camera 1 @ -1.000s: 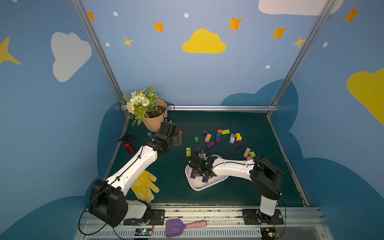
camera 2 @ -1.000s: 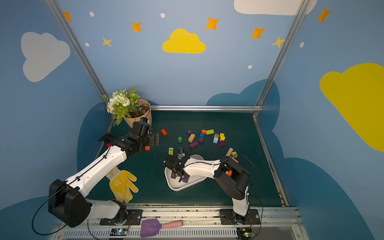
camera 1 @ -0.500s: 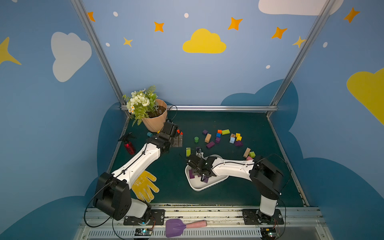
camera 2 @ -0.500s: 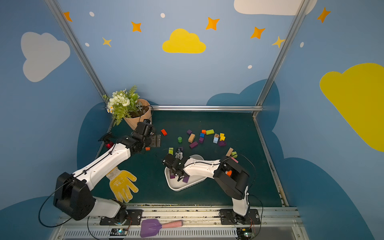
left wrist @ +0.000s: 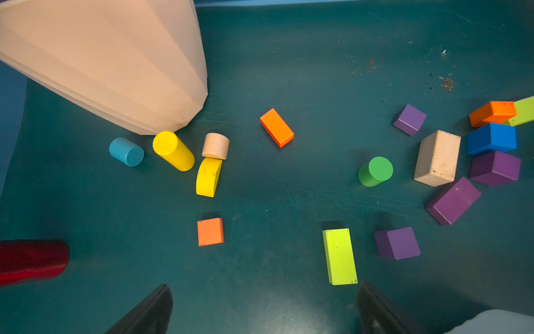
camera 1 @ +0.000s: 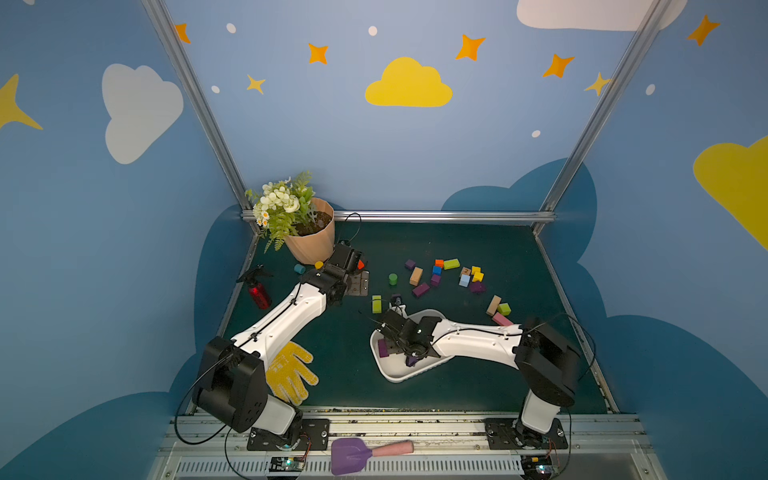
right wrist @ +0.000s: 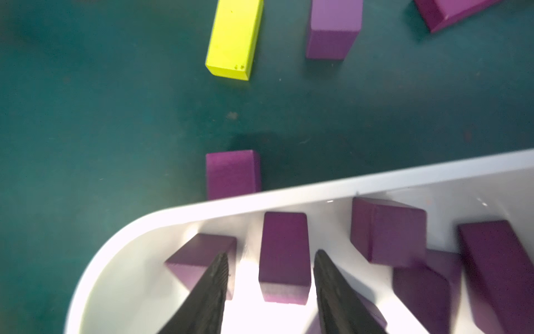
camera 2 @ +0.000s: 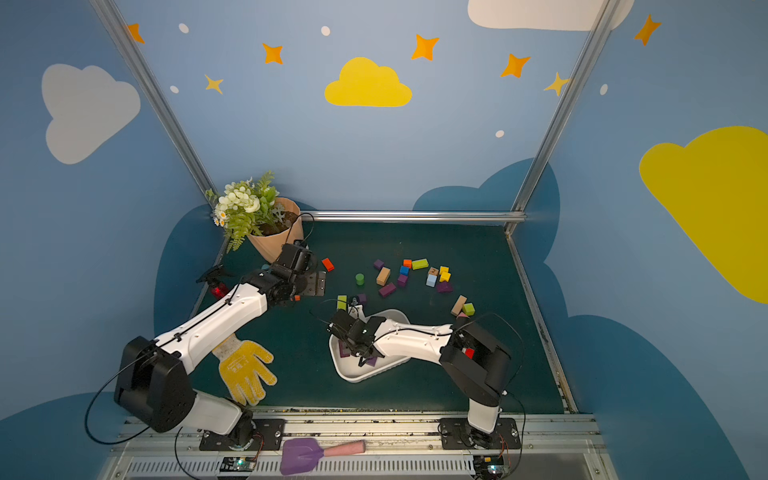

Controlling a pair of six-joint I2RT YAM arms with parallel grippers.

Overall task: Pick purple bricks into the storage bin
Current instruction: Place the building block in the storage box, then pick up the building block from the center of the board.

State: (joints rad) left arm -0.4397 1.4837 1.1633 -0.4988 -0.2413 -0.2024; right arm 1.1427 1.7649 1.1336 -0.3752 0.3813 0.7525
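Observation:
The white storage bin (camera 1: 398, 376) (right wrist: 289, 195) lies front of centre and holds several purple bricks (camera 1: 383, 348). My right gripper (right wrist: 270, 253) hangs low inside it, open. One purple brick (right wrist: 284, 257) lies on the bin floor between the fingers, with a gap on each side. Another purple brick (right wrist: 231, 173) sits on the mat against the rim. More purple bricks (camera 1: 421, 289) (left wrist: 397, 243) lie among the coloured blocks farther back. My left gripper (left wrist: 265, 286) (camera 1: 351, 262) hovers open and empty over bare mat near the flowerpot.
A peach flowerpot (camera 1: 311, 245) stands at the back left beside small cylinders (left wrist: 172, 150). A red spray bottle (camera 1: 258, 291) and a yellow glove (camera 1: 291, 372) lie left. Lime (left wrist: 339, 256) and orange (left wrist: 276, 127) blocks lie close to the left gripper. A purple scoop (camera 1: 353, 454) rests on the front rail.
My right gripper has opened and let go of the purple brick, which now lies in the bin. My left arm has shifted a little to the right, away from the flowerpot.

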